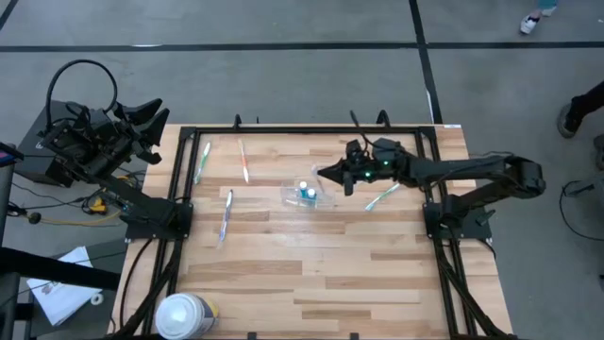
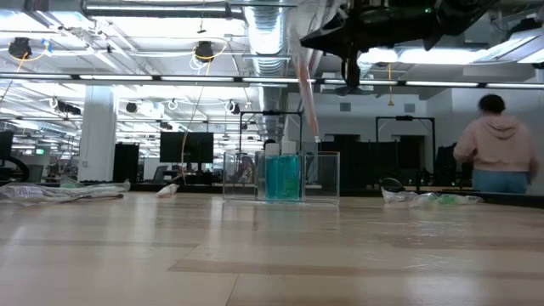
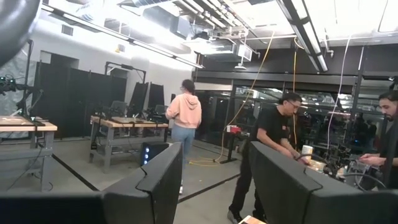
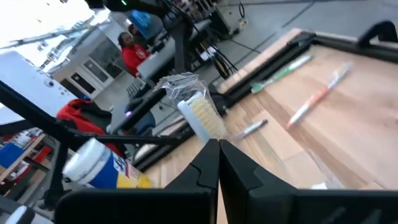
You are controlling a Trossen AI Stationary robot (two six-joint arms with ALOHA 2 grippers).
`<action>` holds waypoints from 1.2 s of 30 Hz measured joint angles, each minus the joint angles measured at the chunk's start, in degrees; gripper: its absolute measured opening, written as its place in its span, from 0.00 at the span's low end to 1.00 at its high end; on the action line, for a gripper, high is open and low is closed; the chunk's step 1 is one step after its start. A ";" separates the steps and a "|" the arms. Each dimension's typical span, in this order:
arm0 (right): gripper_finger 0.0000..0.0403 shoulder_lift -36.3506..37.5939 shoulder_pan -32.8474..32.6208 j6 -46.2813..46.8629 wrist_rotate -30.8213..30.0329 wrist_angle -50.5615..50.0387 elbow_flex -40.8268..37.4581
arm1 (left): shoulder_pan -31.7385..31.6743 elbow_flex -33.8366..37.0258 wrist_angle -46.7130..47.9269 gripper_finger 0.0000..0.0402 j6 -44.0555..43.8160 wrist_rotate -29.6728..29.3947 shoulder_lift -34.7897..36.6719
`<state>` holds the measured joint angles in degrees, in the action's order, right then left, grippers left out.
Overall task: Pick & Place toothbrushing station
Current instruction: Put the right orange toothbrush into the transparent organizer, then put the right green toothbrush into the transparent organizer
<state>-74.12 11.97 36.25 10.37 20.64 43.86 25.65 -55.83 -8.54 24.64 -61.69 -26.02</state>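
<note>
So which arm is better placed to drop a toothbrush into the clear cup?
The right. Its pincer is shut on a wrapped toothbrush and hangs beside the clear cup. The left pincer sits open and empty off the table.

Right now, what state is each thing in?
Left gripper: open, empty, parked off the table.
Right gripper: shut on held brush.
Held brush: hanging higher than the cup, not in it.
Cup: upright, holding tubes.
Tubes: upright in cup.
Left green brush: lying flat.
Pink brush: lying flat.
Blue brush: lying flat.
Right green brush: lying flat.
Canister: upright.
</note>
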 joint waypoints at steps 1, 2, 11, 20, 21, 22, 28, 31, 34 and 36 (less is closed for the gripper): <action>0.00 -0.46 0.02 0.01 0.00 -0.12 0.00 | -0.02 0.00 0.00 0.45 0.00 0.00 0.00; 0.00 -0.94 0.02 0.04 0.00 -0.22 -0.01 | 0.00 0.00 0.00 0.45 0.00 0.00 0.00; 0.00 -3.18 0.04 -0.25 0.00 -1.44 -0.11 | 0.00 0.00 0.00 0.45 0.00 0.54 0.00; 0.00 -3.11 0.11 -0.65 -0.20 -4.95 -2.86 | 0.00 0.00 0.02 0.45 0.00 0.61 0.00; 0.00 -3.11 0.11 -0.32 -0.20 -4.96 -3.81 | 0.00 0.00 0.01 0.45 -0.02 0.63 0.00; 0.00 -3.11 0.11 0.08 -0.20 -4.98 -4.74 | -0.01 0.00 0.00 0.45 -0.01 0.63 0.00; 0.00 -3.11 0.12 1.18 -0.12 -4.27 -9.03 | 0.00 0.00 0.00 0.45 -0.02 0.63 0.00; 0.00 -3.07 0.20 1.29 0.04 -3.85 -9.80 | -0.01 0.00 0.01 0.45 -0.02 0.66 0.00; 0.00 -3.16 0.20 1.25 0.03 -4.51 -10.17 | -0.01 0.00 0.01 0.45 -0.02 0.66 0.00; 0.01 -2.91 0.29 1.36 0.23 -3.51 -10.12 | 0.00 0.00 0.00 0.45 -0.04 0.66 0.00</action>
<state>-77.03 12.26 37.61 10.61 17.14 33.74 25.65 -55.83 -8.54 24.60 -61.04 -26.02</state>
